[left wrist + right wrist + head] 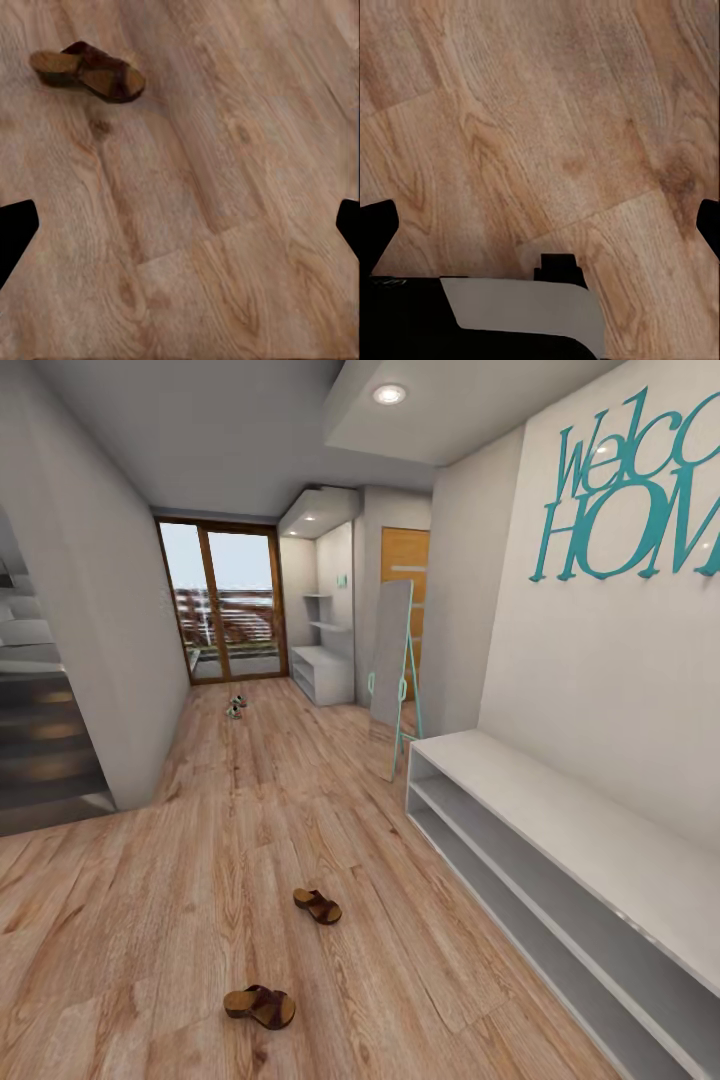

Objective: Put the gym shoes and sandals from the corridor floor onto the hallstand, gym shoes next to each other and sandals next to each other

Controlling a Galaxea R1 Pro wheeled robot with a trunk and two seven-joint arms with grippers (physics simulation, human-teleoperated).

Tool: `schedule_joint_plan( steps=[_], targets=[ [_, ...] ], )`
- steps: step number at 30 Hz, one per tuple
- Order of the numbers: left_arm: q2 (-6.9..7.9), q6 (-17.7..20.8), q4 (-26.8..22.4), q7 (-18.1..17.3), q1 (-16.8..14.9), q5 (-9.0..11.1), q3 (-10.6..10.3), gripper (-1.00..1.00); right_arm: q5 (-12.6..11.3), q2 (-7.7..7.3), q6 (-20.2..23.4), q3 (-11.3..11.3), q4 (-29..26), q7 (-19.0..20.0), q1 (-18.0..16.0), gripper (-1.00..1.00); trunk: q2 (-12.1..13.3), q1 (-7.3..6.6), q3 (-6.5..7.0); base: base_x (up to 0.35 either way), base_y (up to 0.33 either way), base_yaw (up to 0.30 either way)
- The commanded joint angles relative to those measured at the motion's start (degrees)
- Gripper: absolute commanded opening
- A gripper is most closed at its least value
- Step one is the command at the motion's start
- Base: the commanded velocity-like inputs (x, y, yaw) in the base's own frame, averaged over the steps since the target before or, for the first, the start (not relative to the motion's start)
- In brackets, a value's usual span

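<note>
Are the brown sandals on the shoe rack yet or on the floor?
On the floor. Both sandals lie apart on the wood floor, and the hallstand far down the corridor looks bare.

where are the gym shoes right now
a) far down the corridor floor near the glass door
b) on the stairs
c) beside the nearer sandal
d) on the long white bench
a: the gym shoes lie on the corridor floor near the glass door, far beyond both sandals.
</note>
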Motion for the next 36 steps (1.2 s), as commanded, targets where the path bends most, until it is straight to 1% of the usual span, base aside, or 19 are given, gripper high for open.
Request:
schedule_joint_plan(
  steps=[1,4,9,14,24,30,36],
  targets=[
    [0.13,-0.6,-9.7,0.0,0.0,0.1,0.1,1.0,0.0,0.0,0.0,-0.1,0.3,0.0,0.0,1.0,0.0,0.0,-0.06,0.0,0.0,0.0],
    [0.85,-1.7,-8.5,0.0,0.0,0.0,0.1,1.0,-0.2,-0.01,0.0,-0.1,0.4,0.0,0.0,1.0,0.0,0.0,-0.06,0.0,0.0,0.0],
    [1.43,-2.3,-7.6,0.1,0.0,0.0,0.1,1.0,-0.5,-0.01,0.0,-0.3,0.4,0.0,0.0,1.0,0.0,0.0,-0.07,0.0,0.0,0.001],
    [1.49,-2.4,-7.4,0.1,0.0,0.0,0.1,1.0,-0.5,-0.08,0.0,-0.4,0.2,-0.3,0.0,1.0,0.0,0.0,-0.28,0.0,0.0,0.087],
    [1.5,-2.4,-7.4,0.2,0.0,0.0,0.2,1.0,-0.5,-0.08,0.0,-0.4,0.1,-0.3,0.0,1.0,0.0,0.0,-0.97,0.057,0.005,0.19],
    [1.5,-2.4,-7.4,0.2,0.0,0.0,0.2,1.0,-0.5,-0.13,0.0,-0.4,0.2,-0.4,0.0,1.0,0.0,0.0,-1.4,0.192,0.147,0.203],
    [1.5,-2.4,-7.4,0.2,0.0,0.1,0.2,1.0,-0.5,-0.22,0.0,-0.4,0.2,-0.4,0.0,1.0,0.0,0.0,-1.83,0.202,0.233,0.203]
  ],
)
